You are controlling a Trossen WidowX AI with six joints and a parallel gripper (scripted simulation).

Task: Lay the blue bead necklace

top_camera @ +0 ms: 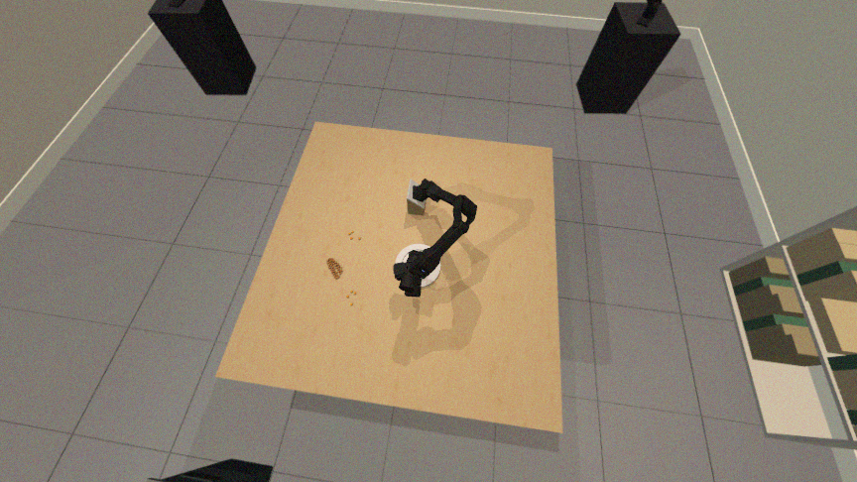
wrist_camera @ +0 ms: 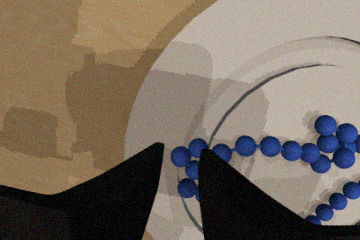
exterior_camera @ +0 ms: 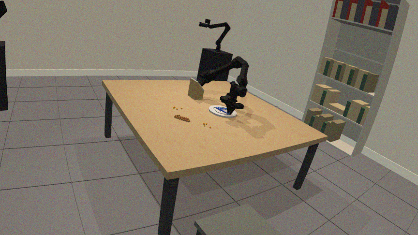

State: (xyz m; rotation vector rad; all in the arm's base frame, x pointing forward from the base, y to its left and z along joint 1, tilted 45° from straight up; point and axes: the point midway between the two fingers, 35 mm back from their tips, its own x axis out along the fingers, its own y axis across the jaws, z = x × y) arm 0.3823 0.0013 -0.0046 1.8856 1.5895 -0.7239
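The round white bead board (wrist_camera: 267,25) (top_camera: 400,256) (exterior_camera: 216,110) lies on the wooden table (top_camera: 379,356) (exterior_camera: 191,146). The blue bead necklace (wrist_camera: 270,145) (exterior_camera: 221,108) lies on the board. One strand runs across the groove toward the left rim and the rest is bunched at the right of the wrist view. My gripper (wrist_camera: 182,155) (top_camera: 410,289) (exterior_camera: 230,111) is low over the board's near rim. Its fingers stand slightly apart, wider than one bead. The necklace's end beads lie loose in the gap between the fingertips.
A brown bead strand (top_camera: 334,268) (exterior_camera: 181,118) and loose orange beads (top_camera: 354,235) (exterior_camera: 206,124) lie left of the board. A tan block (top_camera: 415,203) (exterior_camera: 195,91) stands by the arm's base. Black pedestals and a bookshelf (exterior_camera: 354,66) stand off the table.
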